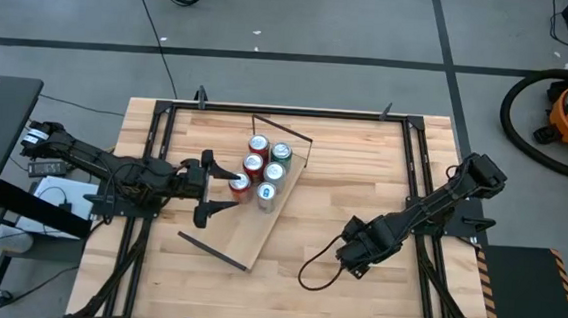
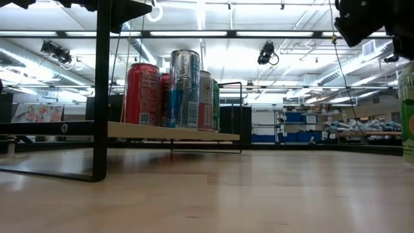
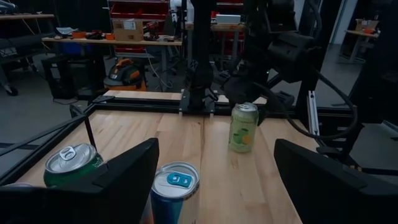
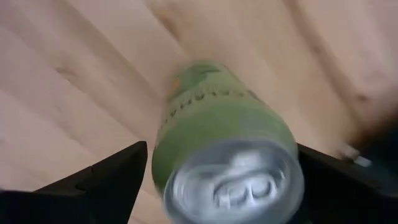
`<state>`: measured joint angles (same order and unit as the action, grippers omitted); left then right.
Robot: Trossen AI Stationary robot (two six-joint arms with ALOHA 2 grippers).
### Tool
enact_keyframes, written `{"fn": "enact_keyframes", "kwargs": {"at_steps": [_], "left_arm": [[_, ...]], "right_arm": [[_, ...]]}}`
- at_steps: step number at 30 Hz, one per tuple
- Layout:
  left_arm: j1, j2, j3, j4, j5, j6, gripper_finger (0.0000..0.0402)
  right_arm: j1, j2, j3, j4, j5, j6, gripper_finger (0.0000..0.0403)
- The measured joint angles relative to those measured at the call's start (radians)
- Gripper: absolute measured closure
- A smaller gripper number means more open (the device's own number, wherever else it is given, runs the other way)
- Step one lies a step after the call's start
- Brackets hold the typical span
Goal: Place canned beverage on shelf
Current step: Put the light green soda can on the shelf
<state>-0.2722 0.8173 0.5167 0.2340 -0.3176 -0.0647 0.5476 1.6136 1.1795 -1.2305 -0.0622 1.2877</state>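
The shelf [image 1: 251, 232] is a long light-wood plank with dark wire brackets, lying aslant at the table's middle. Several cans stand on its far half, among them a red can [image 1: 239, 184], a blue-topped can [image 3: 176, 186] and a green can [image 3: 71, 163]. My left gripper [image 1: 229, 188] is open; its fingers stand above the cans' tops without visibly touching them. A pale green can [image 3: 244, 127] stands upright on the tabletop at the right. My right gripper [image 4: 221, 149] is open just above its top. The can also shows in the low view [image 2: 407, 110].
The cans on the shelf stand close together [image 2: 174, 90], and a tall wire bracket [image 2: 100, 90] stands at the shelf's near end. A black cable [image 1: 316, 272] loops on the table near my right arm. A dark metal frame [image 1: 287, 110] runs round the tabletop.
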Motion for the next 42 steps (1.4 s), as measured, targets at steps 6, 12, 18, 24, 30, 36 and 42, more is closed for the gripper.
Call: {"fn": "enact_keyframes", "kwargs": {"at_steps": [6,12,18,24,30,36,42], "left_arm": [[0.0,0.0,0.0,-0.001,0.0,-0.005,0.0072],[0.0,0.0,0.0,-0.002,0.0,-0.005,0.0072],[0.0,0.0,0.0,-0.012,0.086,-0.021,0.0072],[-0.001,0.001,0.0,-0.032,0.131,-0.022,0.0072],[-0.003,0.001,0.011,-0.054,0.133,-0.032,0.0072],[-0.002,0.034,0.015,-0.062,0.132,-0.038,0.0072],[-0.002,0.125,0.058,-0.116,0.132,-0.039,0.0072]], "right_arm": [[-0.001,-0.037,-0.106,0.155,-0.006,0.019,0.0028],[-0.012,-0.039,-0.141,0.205,-0.013,-0.019,0.0063],[-0.046,-0.038,-0.098,0.209,0.015,-0.129,0.0092],[-0.091,-0.033,0.002,0.21,0.134,-0.24,0.0083],[-0.125,-0.005,0.099,0.251,0.18,-0.37,0.0082],[-0.147,0.047,0.202,0.27,0.287,-0.508,0.0082],[-0.169,0.071,0.284,0.339,0.363,-0.66,0.0082]]}}
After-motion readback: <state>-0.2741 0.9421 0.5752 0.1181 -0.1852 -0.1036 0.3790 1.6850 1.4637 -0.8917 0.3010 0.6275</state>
